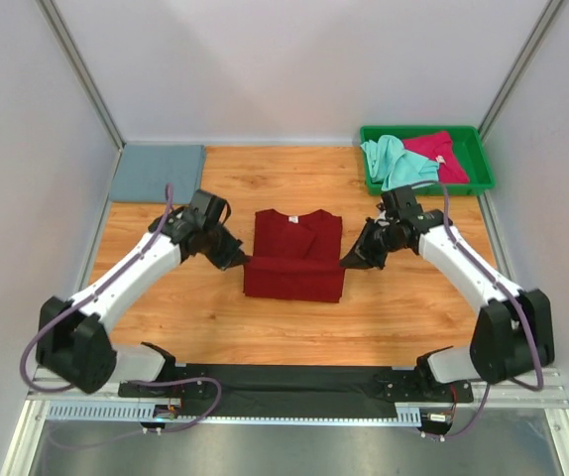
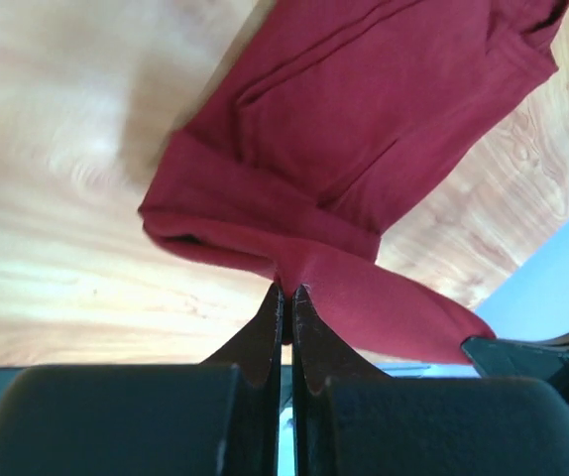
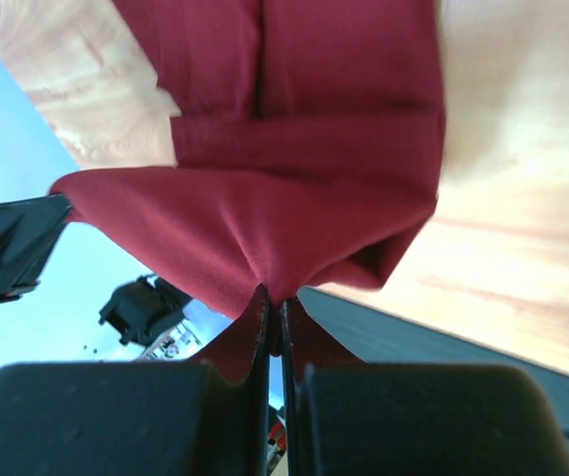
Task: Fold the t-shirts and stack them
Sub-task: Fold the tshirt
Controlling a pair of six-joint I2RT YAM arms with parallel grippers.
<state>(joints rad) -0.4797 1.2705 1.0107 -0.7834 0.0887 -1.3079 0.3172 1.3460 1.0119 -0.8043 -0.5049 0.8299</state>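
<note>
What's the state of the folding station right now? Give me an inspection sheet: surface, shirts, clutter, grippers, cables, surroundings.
Surface: wooden table top, bare around the middle shirt.
Job's things: dark red t-shirt mid-table, lower part doubled over; slate grey-blue t-shirt folded flat, far left; mint green t-shirt and pinkish-red t-shirt bunched in the green tray, far right.
Clutter: nothing seen.
Grippers: left gripper and right gripper shut on opposite side edges of the dark red t-shirt.
Cables: purple cables trail behind both grippers, clear of the cloth.
Surroundings: pale walls on three sides.
</note>
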